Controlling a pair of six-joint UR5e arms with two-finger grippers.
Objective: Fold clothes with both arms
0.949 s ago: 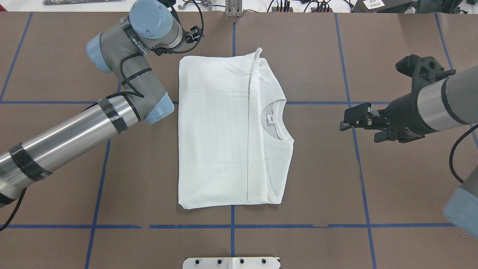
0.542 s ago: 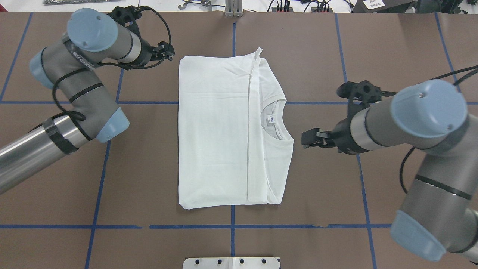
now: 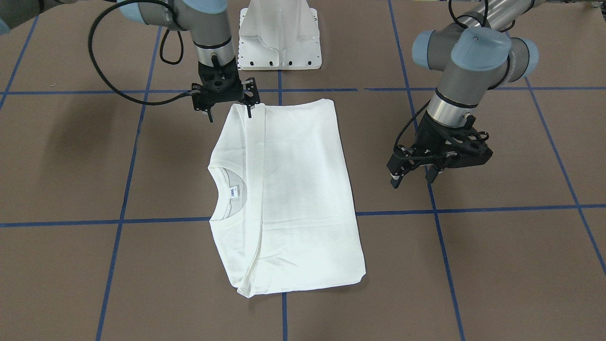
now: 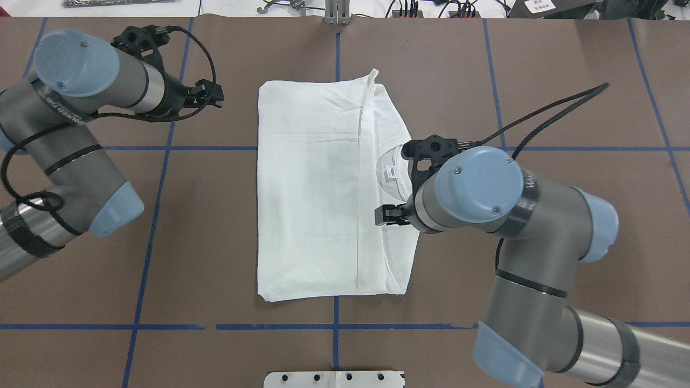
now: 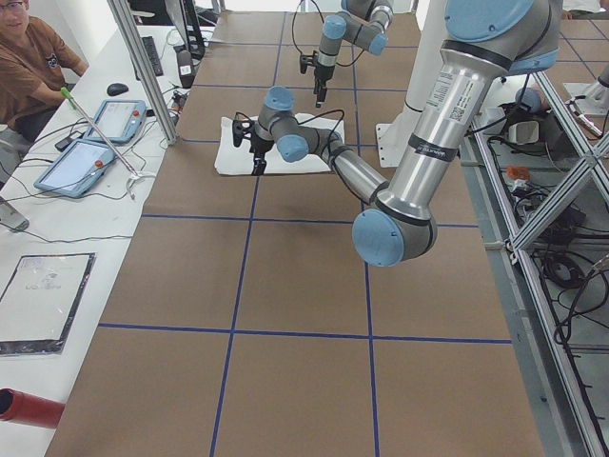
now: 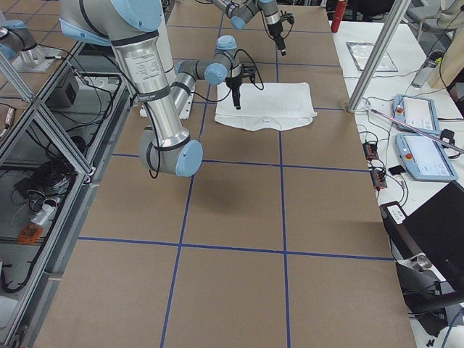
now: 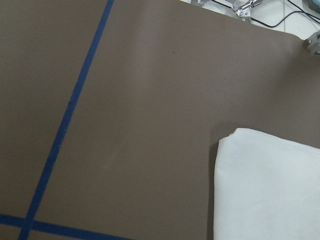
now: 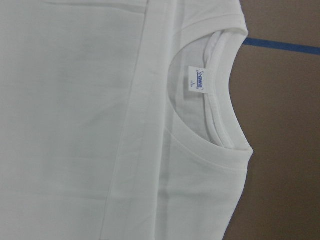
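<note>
Beneath right tool (image 3: 228, 113), folded shirt (image 3: 293, 199)

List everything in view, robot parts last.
Shirt: one, white, folded, table centre.
Label: one, white with blue print, inside collar.
Table: one, brown, gridded with blue tape.
Pedestal: one, white, table's robot edge.
Tablets: two, blue-cased, on side bench.
Person: one, brown top, beside bench.
Left end effector: one, black, open, over bare table beside shirt.
Right end effector: one, black, open, above shirt's collar side.
</note>
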